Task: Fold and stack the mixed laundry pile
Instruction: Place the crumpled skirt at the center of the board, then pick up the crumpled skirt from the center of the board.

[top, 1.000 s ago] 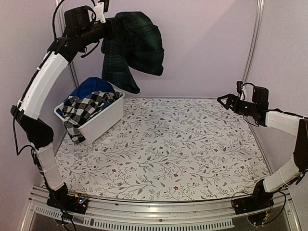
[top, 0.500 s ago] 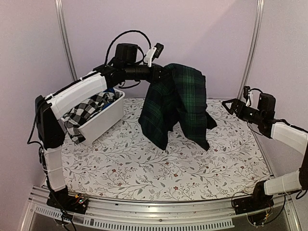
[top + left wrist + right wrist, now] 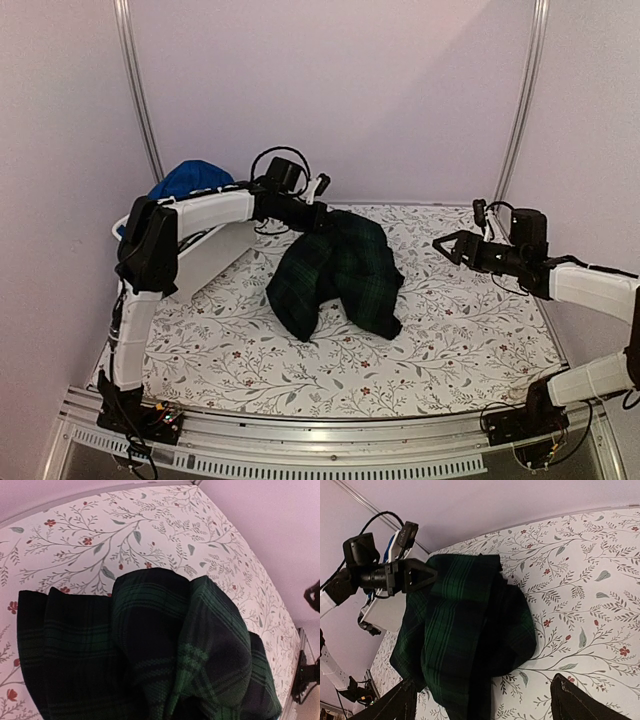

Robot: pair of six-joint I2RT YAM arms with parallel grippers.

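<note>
Top external view: tartan garment sits in a bunched heap at centre frame on the floral surface, well clear of the white tub at left. A blue garment shows at the tub's far side, upper left; the rest of the tub's load is hidden behind the left arm.

Right wrist view: left fingers converge to a point at the garment's raised upper edge, upper left of frame. They look pinched on the cloth. In the left wrist view the cloth fills the lower frame and hides those fingers.

Right fingers are spread wide at the bottom corners of their own view, holding nothing, near the heap's right side but apart from it.

Step in hand, as I judge it: first garment delivered out of the tub, not yet spread. Next move calls for the right fingers to find a free corner or hem opposite the left hold, so the two can draw it flat before any fold. The creased heap hides its edges, so a layered grab is likely.
</note>
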